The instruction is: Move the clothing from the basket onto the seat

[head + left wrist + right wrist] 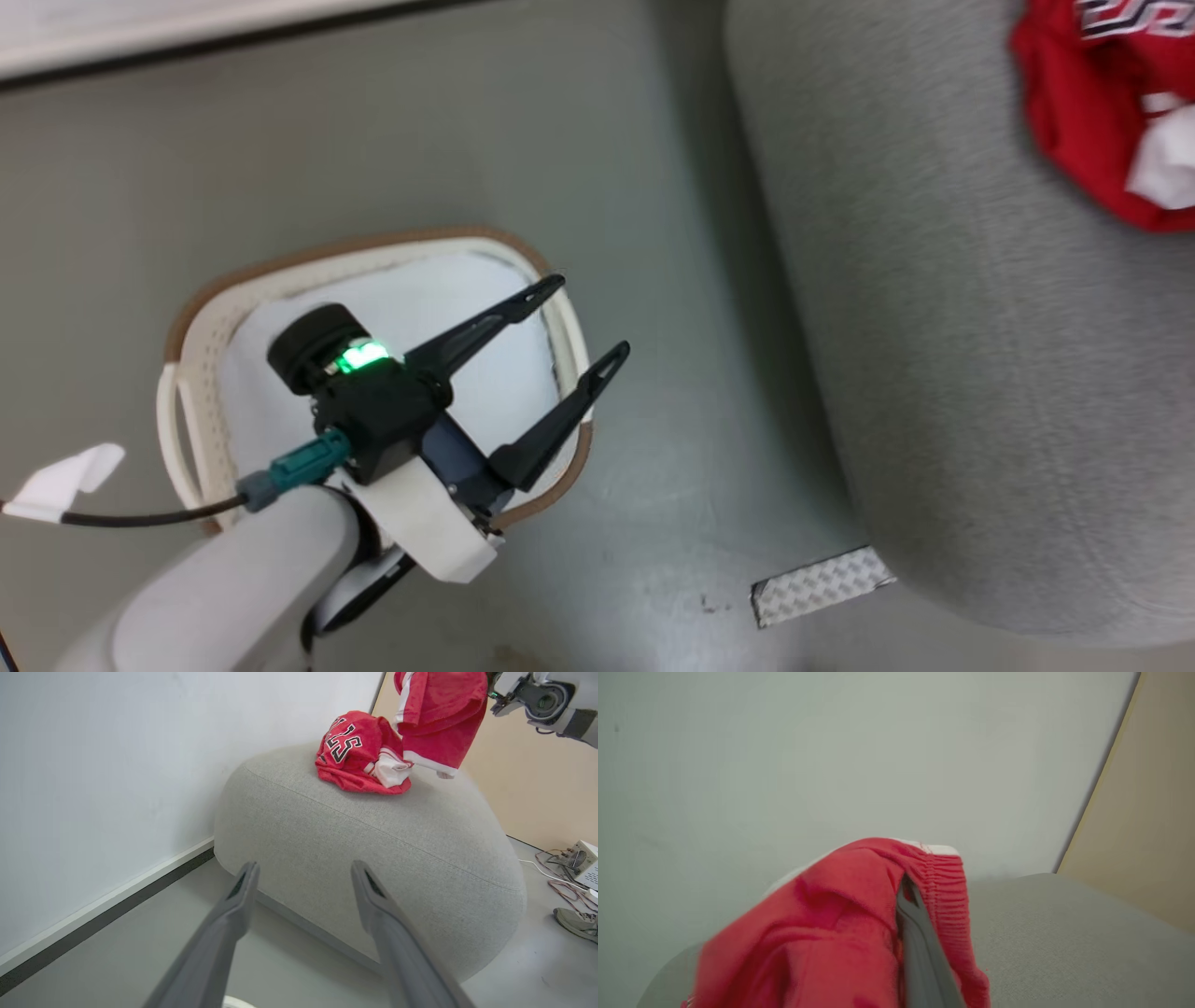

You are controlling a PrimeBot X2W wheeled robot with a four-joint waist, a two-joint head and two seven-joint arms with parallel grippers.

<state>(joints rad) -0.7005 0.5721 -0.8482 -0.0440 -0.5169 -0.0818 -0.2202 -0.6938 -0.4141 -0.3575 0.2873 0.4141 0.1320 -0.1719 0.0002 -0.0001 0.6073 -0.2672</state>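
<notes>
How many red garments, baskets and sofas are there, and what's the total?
Red garments: 2, the lettered garment and the hanging garment
Basket: 1
Sofa: 1
Total: 4

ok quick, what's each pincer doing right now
left pincer: open, holding nothing, over the cream-white perforated plastic basket
right pincer: shut on a red sports garment with white stripe trim, above the light-grey woven-fabric seat

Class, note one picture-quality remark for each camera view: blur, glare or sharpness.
Head view: the red jersey is motion-smeared, and the floor has a pale sheen. Left wrist view: the sofa is sharp. Right wrist view: the red shorts are blurred close to the lens.
</notes>
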